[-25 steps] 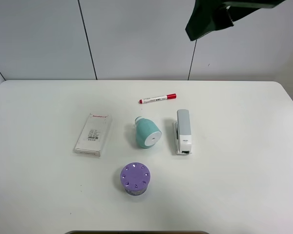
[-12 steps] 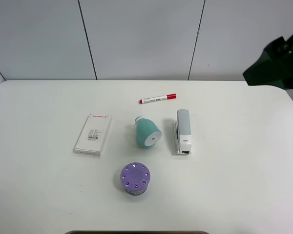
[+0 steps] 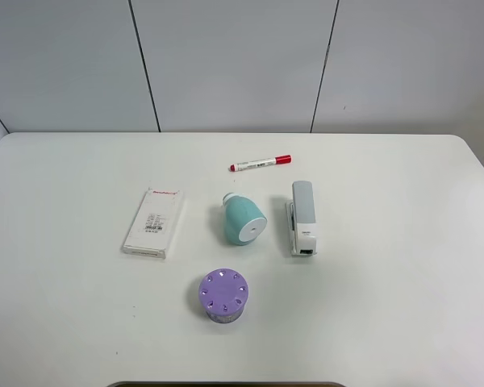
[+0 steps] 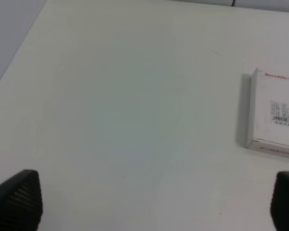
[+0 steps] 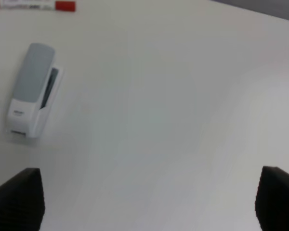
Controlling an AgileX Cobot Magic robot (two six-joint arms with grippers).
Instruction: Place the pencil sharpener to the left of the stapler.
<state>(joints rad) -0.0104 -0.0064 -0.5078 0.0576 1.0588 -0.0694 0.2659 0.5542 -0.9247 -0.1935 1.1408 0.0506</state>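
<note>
Pencil sharpener [image 3: 244, 220] lies on side just left of stapler [image 3: 302, 218], apart, ungripped. Both grippers off exterior view; wrist cams show fingertips wide apart, empty. Task prob. done, nothing left.

White table [image 3: 403, 322], rounded far corners, against grey panel wall. 5 items lying directly on it, all apart from each other. Red-capped marker [image 3: 260, 163] toward the far side, near centre. Middle row: flat white box [image 3: 154, 222] on left, teal pencil sharpener [image 3: 243, 220] on its side with white round face toward camera, grey-white stapler [image 3: 302, 217] just right of it. Purple cylinder [image 3: 223, 295] with holes on top, nearest the front edge.
</note>
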